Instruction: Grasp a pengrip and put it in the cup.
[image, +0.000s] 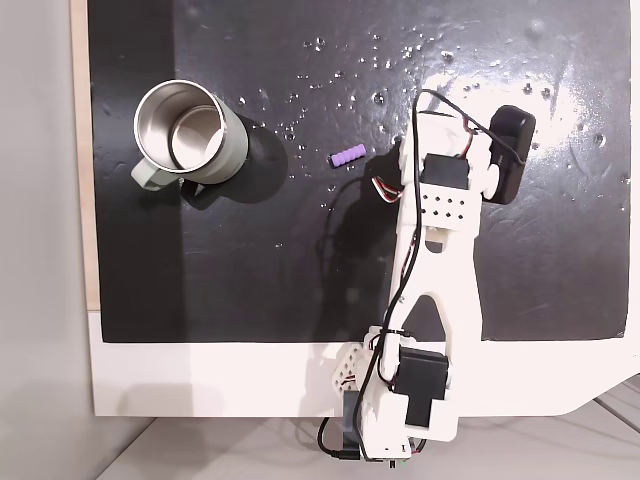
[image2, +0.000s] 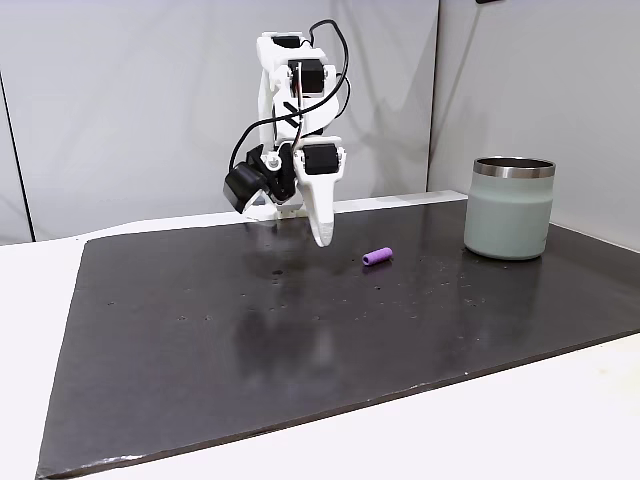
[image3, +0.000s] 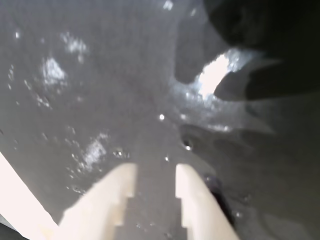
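Black matting is covering the desk (image2: 300, 330), with the pengrip (image: 346, 157) lying loose on it between the cup (image: 190, 132) and the arm, well apart from the cup. Jaws (image3: 155, 187) are hanging slightly parted and empty above bare mat, so the approach step is in hand. Next move, by my judgement, is calling for shifting toward the pengrip, aligning across its length, then descending.

black mat (image2: 250, 350) on white table (image2: 560, 420), pengrip (image2: 377, 257), cup (image2: 508, 210)
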